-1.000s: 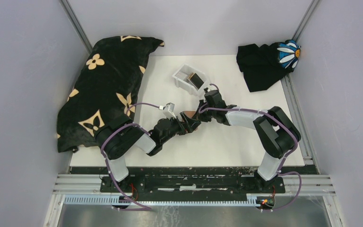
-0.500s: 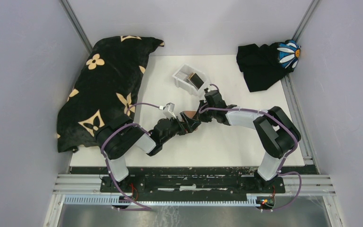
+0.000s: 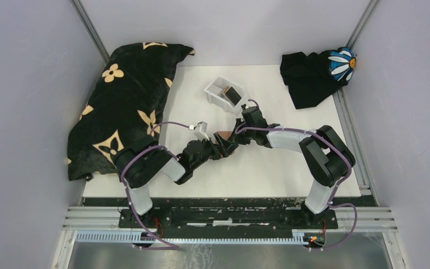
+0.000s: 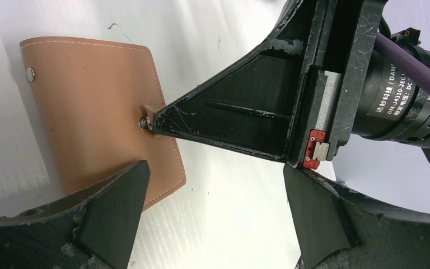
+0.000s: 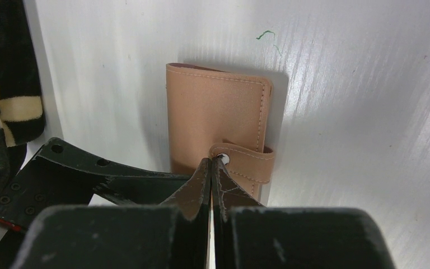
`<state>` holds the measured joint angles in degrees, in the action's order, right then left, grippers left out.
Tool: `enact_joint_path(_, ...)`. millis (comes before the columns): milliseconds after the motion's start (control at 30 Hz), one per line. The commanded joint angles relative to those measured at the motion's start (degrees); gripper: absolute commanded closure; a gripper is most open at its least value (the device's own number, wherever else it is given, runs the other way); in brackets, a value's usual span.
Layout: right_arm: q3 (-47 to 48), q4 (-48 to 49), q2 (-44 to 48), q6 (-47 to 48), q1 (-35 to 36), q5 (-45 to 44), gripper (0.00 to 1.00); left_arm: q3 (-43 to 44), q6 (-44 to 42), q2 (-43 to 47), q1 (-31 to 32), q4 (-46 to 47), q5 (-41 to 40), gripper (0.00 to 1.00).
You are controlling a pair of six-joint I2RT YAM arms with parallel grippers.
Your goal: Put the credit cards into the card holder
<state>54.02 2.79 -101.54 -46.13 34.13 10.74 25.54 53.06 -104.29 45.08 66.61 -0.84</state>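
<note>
The tan leather card holder (image 5: 215,115) lies closed on the white table, its strap (image 5: 250,162) wrapped round one edge. My right gripper (image 5: 211,162) is shut, its tips pinching the strap end at the round snap (image 4: 143,122). My left gripper (image 4: 215,174) is open wide just above the table. One of its fingers (image 4: 115,207) hangs over the card holder's (image 4: 98,106) near edge. In the top view both grippers meet mid-table over the card holder (image 3: 222,134). One dark credit card (image 3: 232,93) lies in the white tray (image 3: 215,88). A brown card shows beside it.
A large black cloth with cream flower shapes (image 3: 126,101) covers the table's left side. A black cloth with a blue-and-white daisy item (image 3: 313,75) lies at the back right. The white tray stands just behind the grippers.
</note>
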Motion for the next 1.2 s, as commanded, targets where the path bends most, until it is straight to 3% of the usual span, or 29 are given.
enact_joint_path(0, 2.04, 1.17, -0.85, 0.51, 0.78, 1.39, 0.99, 1.22, 1.08, -1.08, -0.31, 1.11, 0.44, 0.03)
enact_joint_path(1167, 0.72, 2.76, -5.97, -2.17, -2.57, 1.28, 0.99, -0.35, 1.37, -1.26, -0.26, 2.82, 0.30, 0.03)
